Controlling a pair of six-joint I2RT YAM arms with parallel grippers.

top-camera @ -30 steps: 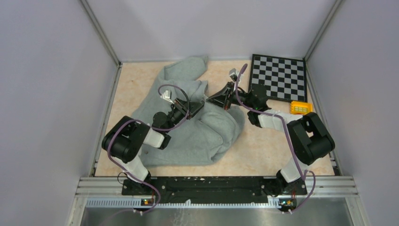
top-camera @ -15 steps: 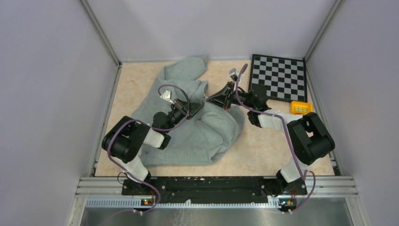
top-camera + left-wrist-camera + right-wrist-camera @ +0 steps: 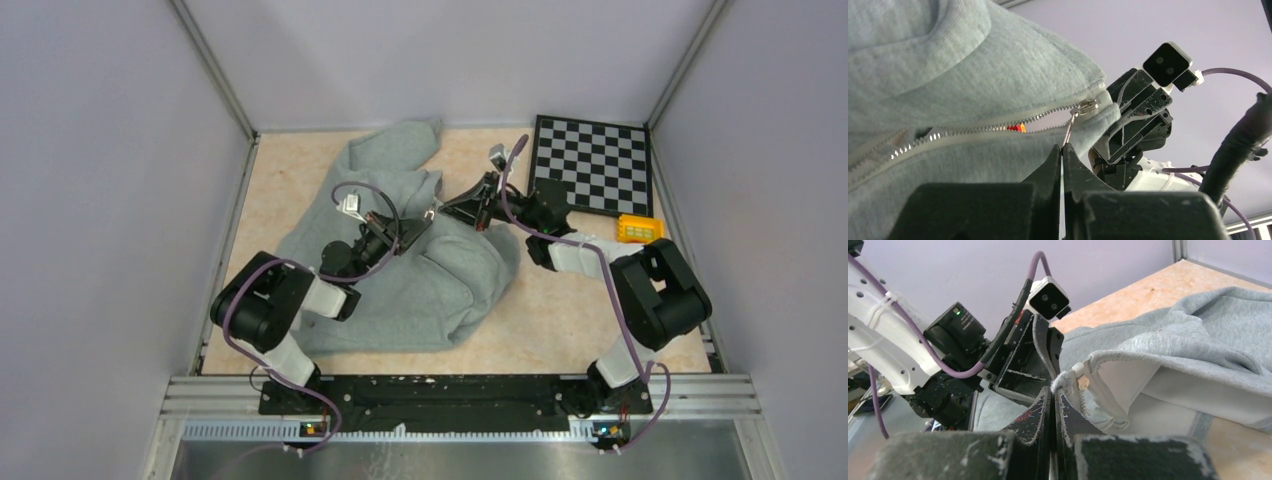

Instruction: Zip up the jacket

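Observation:
The light-grey fleece jacket lies crumpled on the left and middle of the table. My left gripper and right gripper meet tip to tip at its raised front edge. In the left wrist view the left gripper is shut on the thin metal zipper pull, which hangs from the slider at the end of the pale zipper. In the right wrist view the right gripper is shut on the jacket's fabric edge, just beside the slider.
A black-and-white checkerboard lies at the back right. A small yellow block sits in front of it. Grey walls close in the table on the left, back and right. Purple cables loop over both wrists.
My left arm has shifted slightly to the left and back, and its gripper has just closed on the pull. The right arm and the jacket have hardly moved.

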